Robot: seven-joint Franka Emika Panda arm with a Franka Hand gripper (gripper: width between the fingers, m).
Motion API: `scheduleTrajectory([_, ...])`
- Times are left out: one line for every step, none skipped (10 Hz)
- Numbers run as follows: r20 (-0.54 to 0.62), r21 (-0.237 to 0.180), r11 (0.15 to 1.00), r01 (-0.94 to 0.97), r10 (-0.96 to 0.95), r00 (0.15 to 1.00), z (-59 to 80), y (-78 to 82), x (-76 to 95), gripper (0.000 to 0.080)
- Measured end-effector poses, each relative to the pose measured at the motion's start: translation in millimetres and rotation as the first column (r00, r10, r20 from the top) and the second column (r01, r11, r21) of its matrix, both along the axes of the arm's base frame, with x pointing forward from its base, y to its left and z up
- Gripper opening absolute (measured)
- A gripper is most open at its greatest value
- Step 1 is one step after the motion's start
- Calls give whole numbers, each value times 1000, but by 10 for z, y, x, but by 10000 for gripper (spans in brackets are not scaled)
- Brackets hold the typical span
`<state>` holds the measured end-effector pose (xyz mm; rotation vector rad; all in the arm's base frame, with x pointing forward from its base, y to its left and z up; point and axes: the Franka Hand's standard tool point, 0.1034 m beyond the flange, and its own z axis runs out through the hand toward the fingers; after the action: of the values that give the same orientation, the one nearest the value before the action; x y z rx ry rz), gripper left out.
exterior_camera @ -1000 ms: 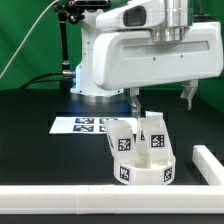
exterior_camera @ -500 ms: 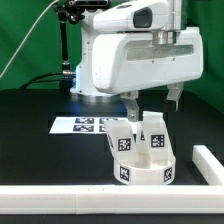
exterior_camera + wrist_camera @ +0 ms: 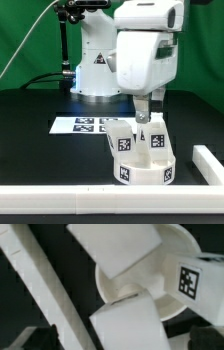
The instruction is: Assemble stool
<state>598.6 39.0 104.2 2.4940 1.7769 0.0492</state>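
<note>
The white round stool seat (image 3: pixel 143 172) lies on the black table with three blocky white legs standing in it, one at the exterior view's left (image 3: pixel 124 140), one at its right (image 3: pixel 154 136) and one behind. My gripper (image 3: pixel 148 112) hangs just above the right leg's top, its grey fingers pointing down. In the wrist view the gripper (image 3: pixel 118 336) straddles a white leg (image 3: pixel 128 319), with a dark gap on each side between leg and fingers (image 3: pixel 205 333), so it is open. The seat's rim (image 3: pixel 172 307) curves behind that leg, and the other two legs show beyond.
The marker board (image 3: pixel 84 125) lies flat behind the seat. A long white bar (image 3: pixel 60 195) runs along the table's front edge and turns up at the exterior view's right (image 3: pixel 210 160). It crosses the wrist view (image 3: pixel 45 297) close beside the seat.
The hand has turned about its vertical axis over the last second, so its fingers now line up differently over the right leg. The seat and legs have not moved.
</note>
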Motion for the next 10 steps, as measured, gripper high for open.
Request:
scheduleTrajectory([-2, -10, 999, -37, 37, 999, 1, -21, 1, 649])
scheduleTrajectory([-5, -23, 996, -81, 81, 997, 1, -52, 3, 649])
scheduleTrajectory([-10, -36, 991, -132, 131, 991, -4, -58, 2, 649])
scheduleTrajectory([-13, -37, 991, -127, 127, 992, -27, -1, -3, 649])
scheduleTrajectory([-14, -39, 991, -129, 128, 992, -46, 29, 15, 649])
scheduleTrajectory([-15, -39, 991, -128, 127, 992, -70, 60, 53, 649])
scheduleTrajectory([-21, -39, 991, -125, 124, 992, -97, 96, 89, 649])
scheduleTrajectory([-19, -38, 992, -121, 121, 993, -115, 132, 118, 649])
scheduleTrajectory([-18, -36, 993, -112, 111, 994, -119, 159, 120, 649])
scheduleTrajectory([-18, -35, 994, -108, 107, 994, -123, 168, 118, 626])
